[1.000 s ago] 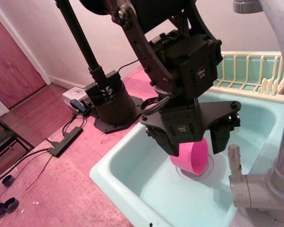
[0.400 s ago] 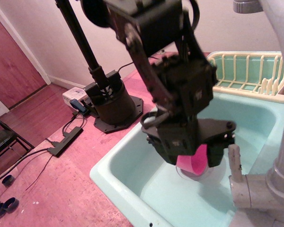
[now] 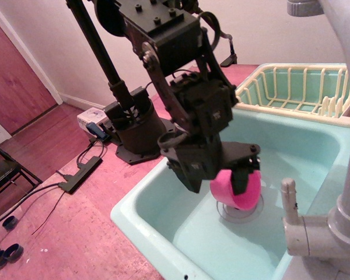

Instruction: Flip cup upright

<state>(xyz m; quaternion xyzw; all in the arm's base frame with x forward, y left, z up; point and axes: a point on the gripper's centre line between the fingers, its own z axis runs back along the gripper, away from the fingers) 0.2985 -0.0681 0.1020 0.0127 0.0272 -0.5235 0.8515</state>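
Note:
The bright pink cup [image 3: 224,192] is in the pale green sink [image 3: 141,217], just above the round drain [image 3: 240,213]. It is tilted, with its rounded side towards the camera; its handle does not show, but its opening does, facing right. My black gripper [image 3: 219,185] reaches down into the sink and has closed around the cup. One finger [image 3: 243,178] crosses the front of the cup. The other finger is on the left side, in plain view.
A grey faucet [image 3: 339,175] and its white lever [image 3: 289,198] stand at the sink's right front. A cream dish rack [image 3: 291,87] sits behind the sink. The arm's base [image 3: 137,131] is on the pink counter to the left, with cables and a power strip [image 3: 81,172].
The gripper has swung left and turned over the cup, and its wide-open jaws have closed in on it. The cup still shows its open rim.

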